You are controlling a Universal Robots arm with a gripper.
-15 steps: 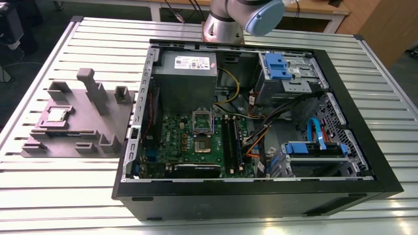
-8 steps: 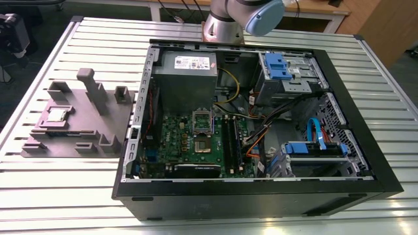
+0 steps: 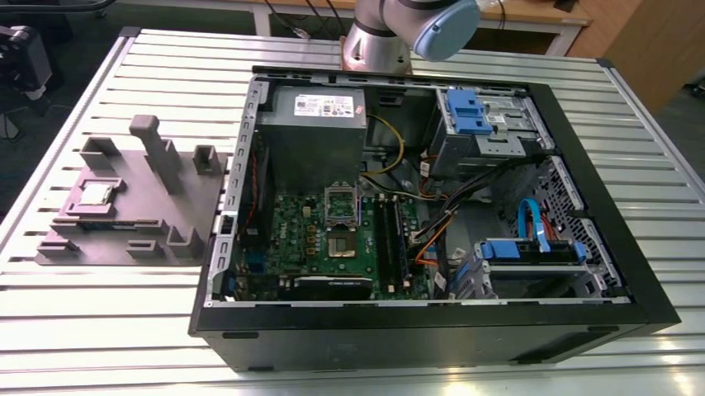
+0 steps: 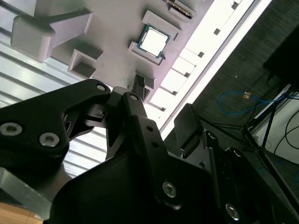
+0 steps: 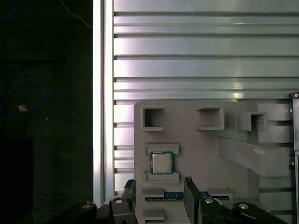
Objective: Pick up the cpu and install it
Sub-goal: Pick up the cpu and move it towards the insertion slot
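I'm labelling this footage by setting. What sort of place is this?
Probably a robotics lab bench for computer assembly: an open black desktop computer case lies on a ribbed aluminium table, a grey plastic fixture beside it holds a small square silver-topped cpu, and a grey robot arm stands behind.

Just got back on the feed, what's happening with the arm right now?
The cpu lies in its recess on the grey fixture, to the exterior view's left of the open computer case. In the first wrist view the gripper hangs open over the fixture, near the cpu but not holding it. Nothing is picked up yet.
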